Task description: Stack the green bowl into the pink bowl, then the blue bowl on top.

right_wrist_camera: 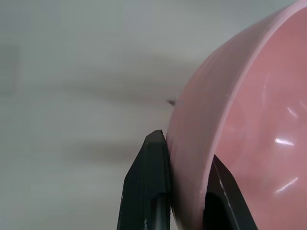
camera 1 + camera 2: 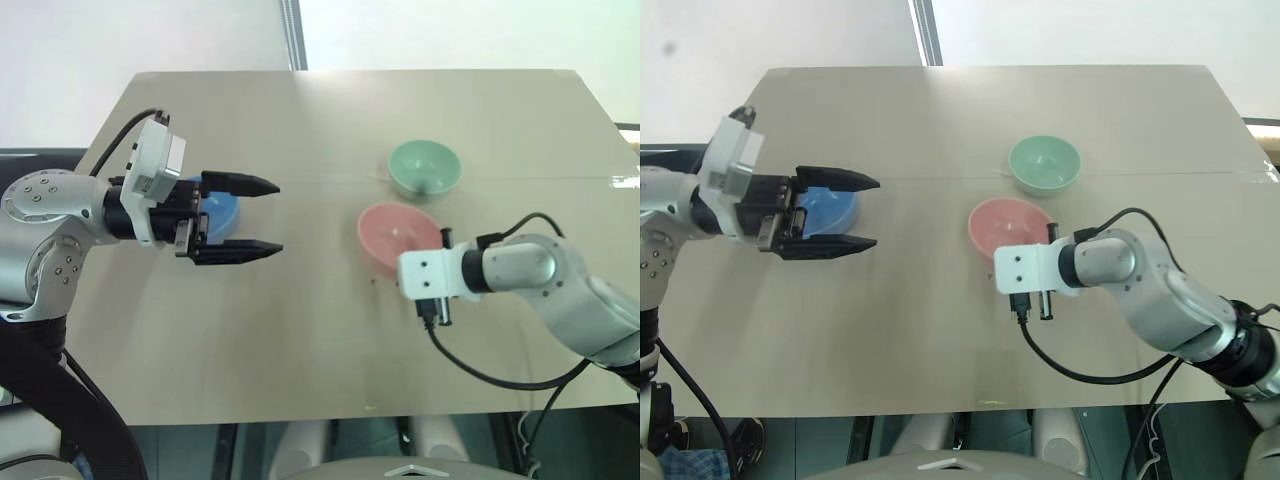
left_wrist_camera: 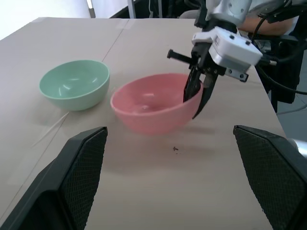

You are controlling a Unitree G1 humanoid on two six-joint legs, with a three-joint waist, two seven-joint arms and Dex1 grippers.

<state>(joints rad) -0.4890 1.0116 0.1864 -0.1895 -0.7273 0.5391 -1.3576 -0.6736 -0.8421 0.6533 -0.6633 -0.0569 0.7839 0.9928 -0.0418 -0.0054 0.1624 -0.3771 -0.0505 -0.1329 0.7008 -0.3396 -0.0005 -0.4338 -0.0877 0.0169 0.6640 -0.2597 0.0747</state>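
salmon-pink round plastic bowl (image 2: 398, 237) sits mid-table just beside the mint-green round plastic bowl (image 2: 424, 167), its near rim pinched by the right gripper (image 3: 197, 98), probably to steady it for stacking, while the spread left gripper (image 2: 262, 217) hovers over the sky-blue plastic bowl (image 2: 221, 212).

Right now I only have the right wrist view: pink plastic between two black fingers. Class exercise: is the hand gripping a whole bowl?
Observer: Yes, the right hand is shut on the rim of the pink bowl, one finger inside and one outside.
Operator: Where is the green bowl?
Observer: The green bowl sits just beyond the pink one, on the table.
Operator: And the blue one?
Observer: The blue bowl is behind the open left hand.
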